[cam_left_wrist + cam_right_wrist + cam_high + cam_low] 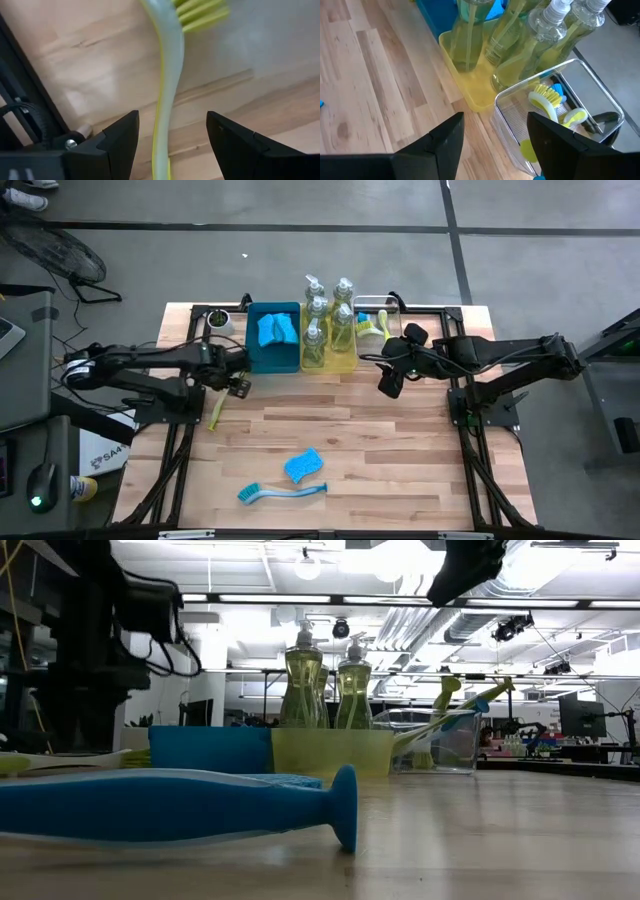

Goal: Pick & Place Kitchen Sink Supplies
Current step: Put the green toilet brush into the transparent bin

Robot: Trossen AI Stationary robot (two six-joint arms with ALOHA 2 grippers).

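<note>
No brand, label or legible writing can be made out on any task item.

Table point(400, 470): pale wood planks with visible grain, framed by black rails.

Left gripper point(236, 383): positioned at the left side of the table. The left wrist view shows its 2 dark fingers point(120, 137) parted, with the slim, glossy yellow-green dish brush point(167, 100) lying on the wood between them, handle in the gap and bristles beyond. Neither finger touches the handle; nothing is held.

Right gripper point(391, 379): raised above the right side of the table, near the far bins. Fingers point(442, 145) parted and empty.

Far edge, left to right:
- Blue bin point(250, 345), opaque, rectangular, holding wavy-edged bright-blue sponges point(277, 329).
- Yellow translucent tray point(345, 366) holding 5 clear pump bottles point(314, 345) of yellowish-green soap, waisted in shape, with clear pump heads.
- Clear plastic bin point(602, 95) holding brushes point(547, 100) with yellow bristles.

Near centre: 1 loose blue sponge point(303, 465), porous in texture, just beside a blue dish brush point(285, 492) with a smooth curved handle lying flat.

Far left corner: small white cup point(218, 322) with dark contents.
</note>
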